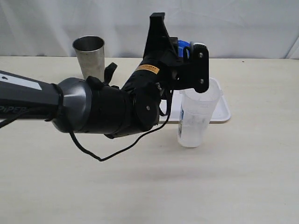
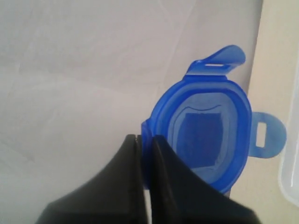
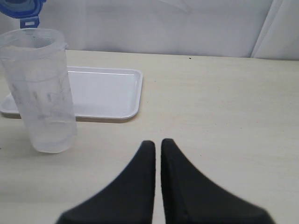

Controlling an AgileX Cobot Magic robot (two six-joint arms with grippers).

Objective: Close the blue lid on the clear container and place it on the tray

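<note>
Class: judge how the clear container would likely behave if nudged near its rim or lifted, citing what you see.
The clear container is tall, narrow and upright, so a nudge near the rim would probably tip it. It looks empty, so likely light and easily slid. Its smooth plastic wall may slip in a grip.

Exterior view: the left arm (image 1: 117,107) hides most of the blue lid (image 1: 183,46); only a sliver shows. It also covers the left end of the tray (image 1: 222,112), part of the rim of the clear container (image 1: 194,126) and the foot of the steel tumbler (image 1: 88,56). Left wrist view: the left jaws mask one edge of the lid; the frame cuts the tray to a corner. Right wrist view: the frame crops the lid; the container hides part of the tray; container markings too faint to read
</note>
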